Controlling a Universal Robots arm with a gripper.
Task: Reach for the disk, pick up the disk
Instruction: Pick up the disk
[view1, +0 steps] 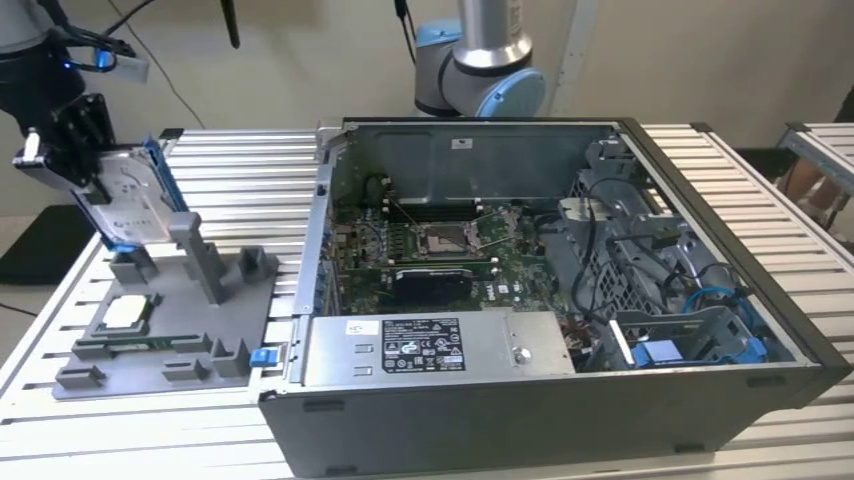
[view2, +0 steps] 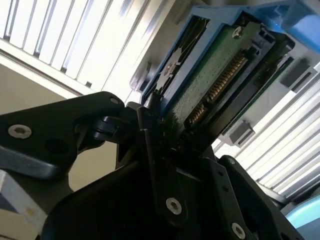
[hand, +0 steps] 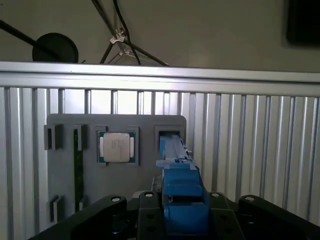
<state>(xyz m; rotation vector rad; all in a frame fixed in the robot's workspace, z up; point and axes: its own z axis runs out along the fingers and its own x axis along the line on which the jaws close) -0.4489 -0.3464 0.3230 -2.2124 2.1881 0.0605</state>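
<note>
1. Black fingers (view2: 155, 160) are clamped on one edge of the flat silver-grey disk (view2: 215, 75) in its blue plastic bracket.
2. At the exterior view's far left, the gripper (view1: 83, 178) holds it on edge over the grey slotted fixture plate (view1: 147, 340) on the slatted metal worktop (view1: 227, 160).
3. Right of them stands the open black computer case (view1: 534, 420).

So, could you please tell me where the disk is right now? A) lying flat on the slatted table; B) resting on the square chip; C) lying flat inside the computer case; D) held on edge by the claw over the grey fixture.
D: in the exterior view the claw is closed on the disk, which stands on edge over the grey fixture, outside the computer case.
</note>
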